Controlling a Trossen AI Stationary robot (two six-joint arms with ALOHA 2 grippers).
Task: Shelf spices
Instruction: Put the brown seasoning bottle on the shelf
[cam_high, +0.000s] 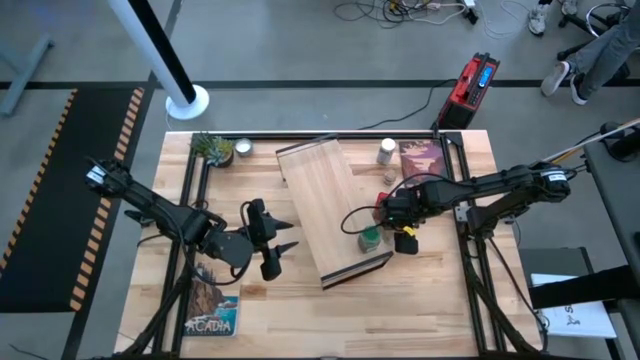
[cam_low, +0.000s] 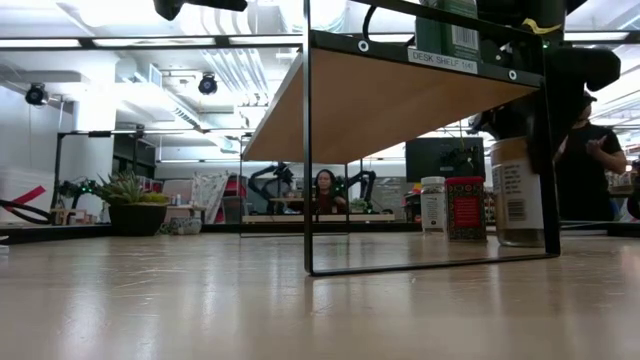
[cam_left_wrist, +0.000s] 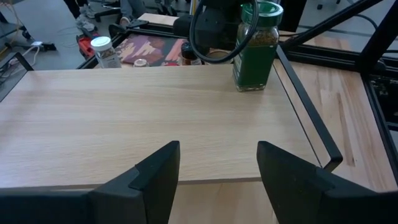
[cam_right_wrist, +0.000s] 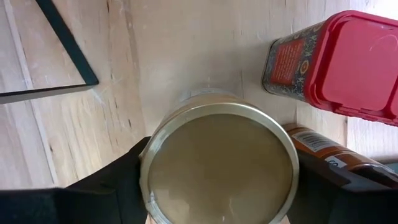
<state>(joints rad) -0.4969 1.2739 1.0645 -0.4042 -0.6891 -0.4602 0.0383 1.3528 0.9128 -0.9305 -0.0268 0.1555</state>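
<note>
The shelf (cam_high: 325, 205), a light-wood board on a black wire frame, lies slanted across the table's middle. A green-lidded jar (cam_high: 370, 238) (cam_left_wrist: 256, 46) stands on its right part. My right gripper (cam_high: 402, 215) is just right of the shelf, shut on the wide tan-lidded jar (cam_right_wrist: 217, 168). Beside that jar are the red square tin (cam_right_wrist: 348, 68) and a small brown jar (cam_right_wrist: 320, 146). A white-capped jar (cam_high: 387, 150) stands farther back. My left gripper (cam_left_wrist: 217, 180) is open at the shelf's left long edge, with nothing between its fingers. My right gripper comes from above, pointing down, with one finger (cam_right_wrist: 118, 180) on each side of the jar's round tan lid (cam_right_wrist: 161, 143) at its rim. The jar is upright (cam_low: 517, 195). Whether its bottom is still on the table I cannot tell.
A potted plant (cam_high: 212, 148) and a small silver dish (cam_high: 242, 149) sit at the far left. One picture book (cam_high: 212, 305) lies near left, another (cam_high: 420, 160) far right. A person (cam_low: 590, 150) stands beyond the table.
</note>
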